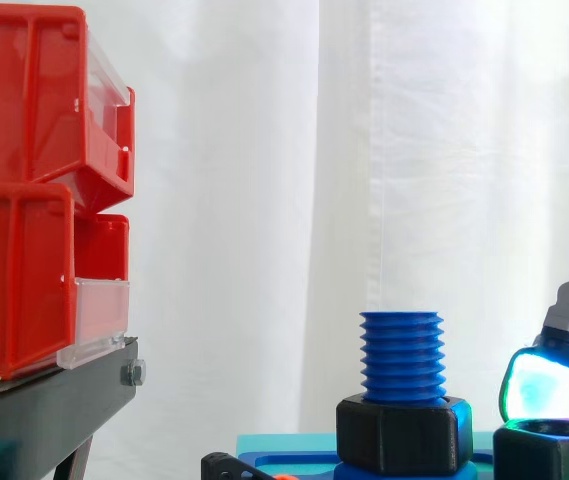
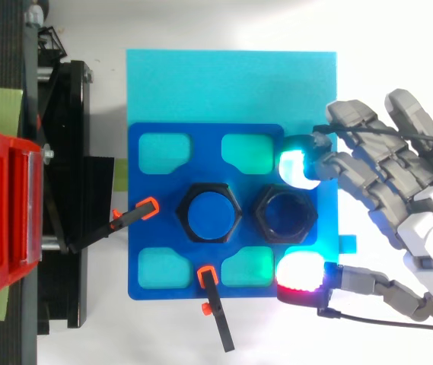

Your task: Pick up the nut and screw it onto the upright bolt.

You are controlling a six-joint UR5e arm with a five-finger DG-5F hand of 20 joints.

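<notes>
Nearest the overhead camera, the hand (image 2: 399, 198) reaches in from the right edge of the top view. It is spread open and holds nothing. A white-cyan finger pad (image 2: 298, 167) and a red-white thumb pad (image 2: 300, 275) stand on opposite sides of the loose black nut (image 2: 260, 216). Each pad is near a flat of the hexagon but apart from it.

The nut lies flat on the blue plate (image 2: 148, 281), bore upward, directly between the two pads and ahead of the palm. In the side view the cyan pad hangs just above the nut's rim; contact cannot be confirmed from that angle, though the top view suggests none.

Governing relation: the nut's bore axis is vertical and parallel to that of the upright blue bolt (image 1: 401, 355), which stands just beyond the nut on the side away from the palm. A black hex collar (image 1: 401, 435) sits at the bolt's foot, just beside the nut. The bolt's threaded top stands well above the nut's rim.

Judgement: the pads must close across the flats, then the nut must be lifted clear of the thread crest and shifted sideways towards the bolt before descent — a tilted grip would invite cross-threading.

Outlying items:
- The plate rests on a cyan board (image 2: 231, 84) and is held by two black clamps (image 2: 136, 215) with orange tips.
- Red bins (image 1: 24, 200) sit on a black stand (image 1: 54, 400) to the left — well apart from the work.
</notes>
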